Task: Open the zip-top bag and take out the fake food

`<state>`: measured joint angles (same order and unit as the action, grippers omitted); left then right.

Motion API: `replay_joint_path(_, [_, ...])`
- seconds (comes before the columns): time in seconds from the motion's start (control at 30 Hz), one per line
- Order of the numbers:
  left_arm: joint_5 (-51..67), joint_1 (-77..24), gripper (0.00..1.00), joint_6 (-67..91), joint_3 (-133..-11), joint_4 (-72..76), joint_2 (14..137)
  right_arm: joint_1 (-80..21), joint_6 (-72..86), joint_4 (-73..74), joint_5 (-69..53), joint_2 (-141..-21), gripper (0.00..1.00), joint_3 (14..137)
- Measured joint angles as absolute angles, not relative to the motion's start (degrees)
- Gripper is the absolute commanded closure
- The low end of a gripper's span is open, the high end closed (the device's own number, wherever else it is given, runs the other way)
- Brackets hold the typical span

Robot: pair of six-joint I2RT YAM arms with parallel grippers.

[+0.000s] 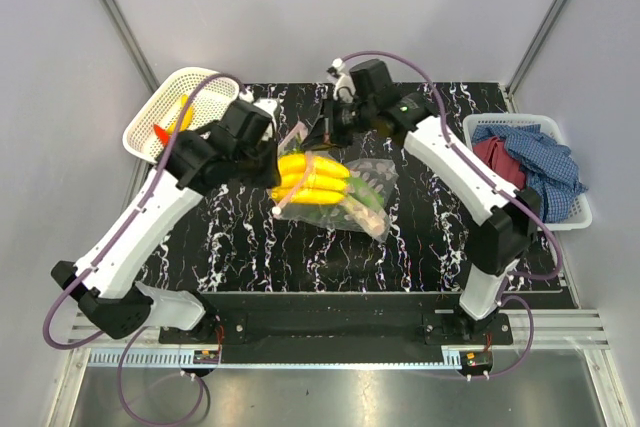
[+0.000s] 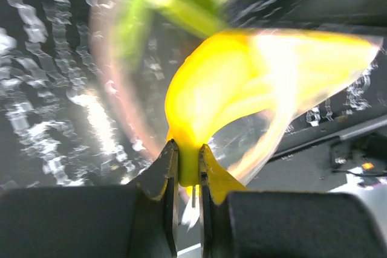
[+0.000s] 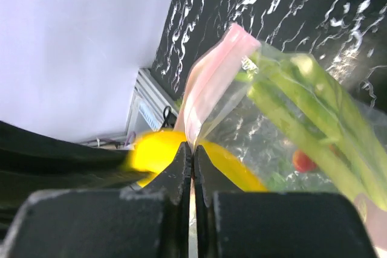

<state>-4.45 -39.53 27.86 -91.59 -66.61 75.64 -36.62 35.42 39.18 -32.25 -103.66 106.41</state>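
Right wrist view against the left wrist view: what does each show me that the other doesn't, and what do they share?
Only right wrist: the right gripper, jaws shut on the pink zip strip of the zip-top bag, plus a small red piece inside. Only left wrist: the left gripper, jaws pinching the end of the yellow banana, where it sticks out of the bag's mouth. Both: that banana, the green leek in the bag, and the black marbled table.
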Motion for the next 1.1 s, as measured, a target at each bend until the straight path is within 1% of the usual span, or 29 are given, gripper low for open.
replay_joint_path(0.13, [-11.11,-39.53,1.00,24.75,-102.17,-74.83,77.43,-33.36,34.87,38.57,-33.21,-100.25,1.00,103.42])
replay_joint_path(0.2, [-13.89,-39.57,1.00,23.44,-105.12,-76.82,78.28,-32.42,34.33,38.61,-33.06,-99.46,1.00,102.06])
replay_joint_path(0.47, [-24.84,-40.45,1.00,22.26,-107.66,-79.42,80.42,-30.98,31.48,38.68,-30.94,-99.04,1.00,98.45])
replay_joint_path(0.57, [-27.57,-38.81,1.00,22.17,-107.66,-79.37,80.29,-30.15,30.59,38.81,-30.59,-98.61,1.00,97.34])
replay_joint_path(0.7, [-28.34,-32.42,1.00,22.15,-107.63,-78.00,80.23,-29.08,29.32,39.92,-29.61,-97.54,1.00,96.49])
replay_joint_path(0.8, [-27.11,-25.17,1.00,22.44,-105.45,-72.36,79.29,-28.45,28.47,40.93,-29.56,-96.57,1.00,96.40])
replay_joint_path(0.97, [-19.53,-9.65,1.00,26.70,-97.34,-59.22,78.61,-28.32,27.79,43.13,-30.85,-94.98,1.00,96.40])
replay_joint_path(1.1, [-14.66,-1.78,1.00,33.10,-91.35,-46.68,80.82,-28.32,27.73,43.97,-32.51,-93.03,1.00,96.38])
